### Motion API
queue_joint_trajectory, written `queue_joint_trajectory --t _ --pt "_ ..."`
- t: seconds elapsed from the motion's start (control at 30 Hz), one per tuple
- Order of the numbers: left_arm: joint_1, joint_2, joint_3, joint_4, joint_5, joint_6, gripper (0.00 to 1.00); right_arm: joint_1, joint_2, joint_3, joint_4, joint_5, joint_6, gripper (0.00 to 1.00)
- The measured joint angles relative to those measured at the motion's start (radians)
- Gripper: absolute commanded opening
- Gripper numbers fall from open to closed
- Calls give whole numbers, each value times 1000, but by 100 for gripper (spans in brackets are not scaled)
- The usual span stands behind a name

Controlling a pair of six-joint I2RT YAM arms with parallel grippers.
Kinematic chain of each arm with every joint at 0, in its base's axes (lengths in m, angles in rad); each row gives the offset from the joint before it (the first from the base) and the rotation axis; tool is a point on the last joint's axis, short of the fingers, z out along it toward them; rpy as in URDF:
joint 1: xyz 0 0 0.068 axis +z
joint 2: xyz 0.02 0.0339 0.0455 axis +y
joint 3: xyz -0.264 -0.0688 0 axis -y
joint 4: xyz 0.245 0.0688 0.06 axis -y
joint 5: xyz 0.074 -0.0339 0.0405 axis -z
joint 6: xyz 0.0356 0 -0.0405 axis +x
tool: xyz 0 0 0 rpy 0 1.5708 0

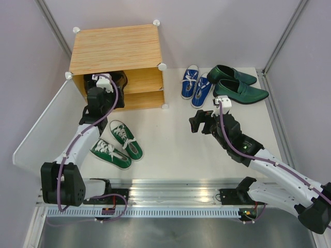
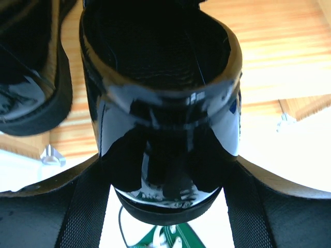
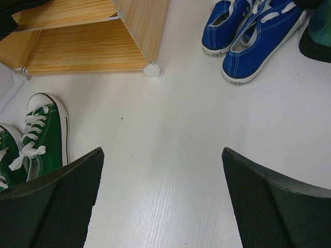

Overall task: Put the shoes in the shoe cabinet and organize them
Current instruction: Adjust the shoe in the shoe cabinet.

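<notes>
Nearest, right gripper (image 1: 195, 124): fingers spread wide with nothing between them, held over the bare table (image 1: 170, 155) right of centre, tips pointing left.

Green sneakers (image 1: 124, 140): one pair, white laces. They lie side by side and close together toward the table's near left corner, toes aimed at the cabinet.

Frosted door panel (image 1: 44, 129): swung open, reaching from the cabinet's left side along the table's left edge.

Blue sneakers (image 1: 200, 92): one pair, white laces. They sit toward the far edge, just beside the cabinet's right front corner, side by side, toes to the far edge.

Dark-green loafers (image 1: 240, 92): one pair, glossy. They stand at the far right corner, just beside the blue sneakers, toes toward the right edge.

Shoe cabinet (image 1: 116, 49): light wood-grain box with white round corner connectors. It stands at the far left corner with its open front facing the near edge and has two shelves.

Contents, upper shelf:
- Black ankle boot (image 2: 165, 119): shiny, at the shelf's front lip with its heel outward. The left gripper (image 2: 168, 170) is clamped on the heel, a finger pressed against each side.
- Second boot (image 2: 31, 88): beside the first on the same shelf. Whether the two touch cannot be told.
</notes>
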Motion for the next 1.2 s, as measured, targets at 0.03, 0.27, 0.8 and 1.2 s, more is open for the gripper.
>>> queue_joint_trajectory --t 0.03,0.27,0.8,1.2 --pt "0 5 0 13 -3 0 13 0 0 -1 2 0 0 98" --pt "5 66 17 113 -25 23 13 0 0 -6 7 1 -1 98" --pt "53 173 57 173 4 27 16 0 0 -11 14 12 -8 98" --pt "60 220 75 179 6 27 26 0 0 -11 14 16 -10 98"
